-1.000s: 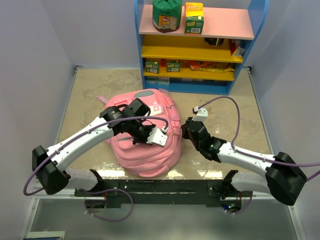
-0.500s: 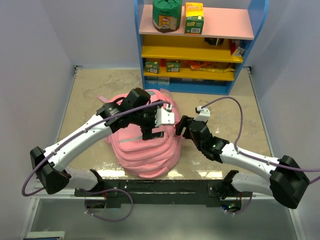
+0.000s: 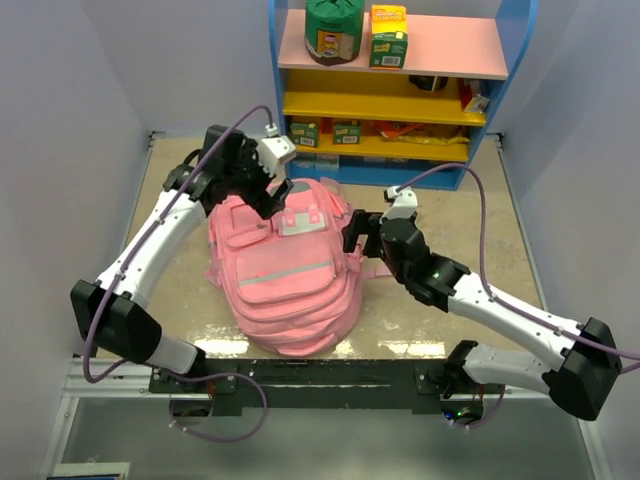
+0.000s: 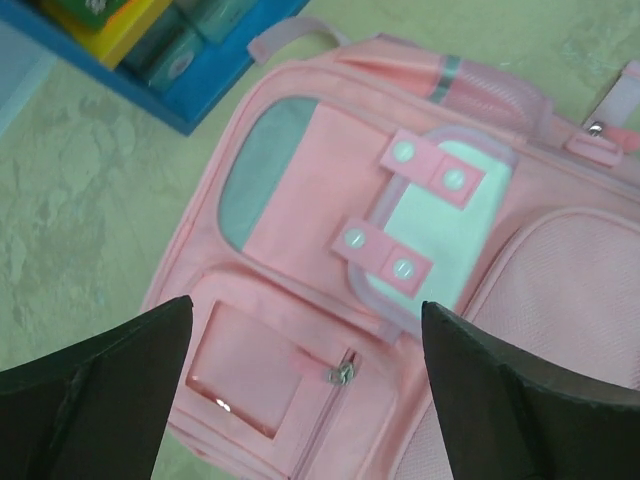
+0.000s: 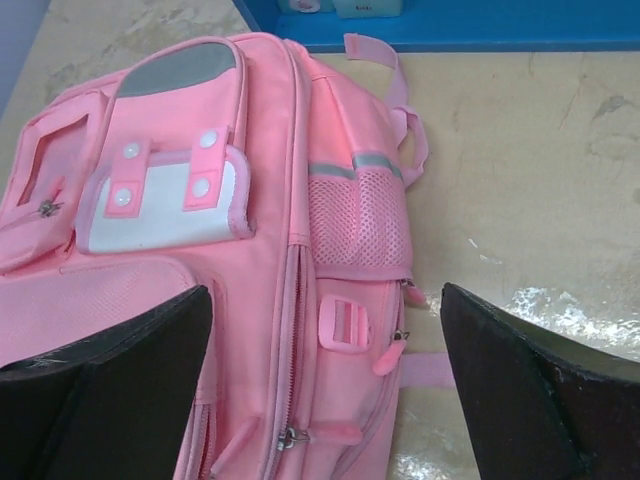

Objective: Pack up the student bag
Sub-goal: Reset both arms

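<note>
Left gripper: fingers are spreading wide, gripping nothing, hovering over the top front pockets of the student bag. Right gripper: fingers are likewise gaping, empty, by the bag's mesh side pocket. Bag is lying front-up on the table, near the blue shelf unit. Print on the yellow-green box is showing too small to read. Finger bases are running off both wrist views.

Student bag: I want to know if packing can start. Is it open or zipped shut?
Shut, as far as shown: the student bag lies flat, front up, no zip gaping.
</note>
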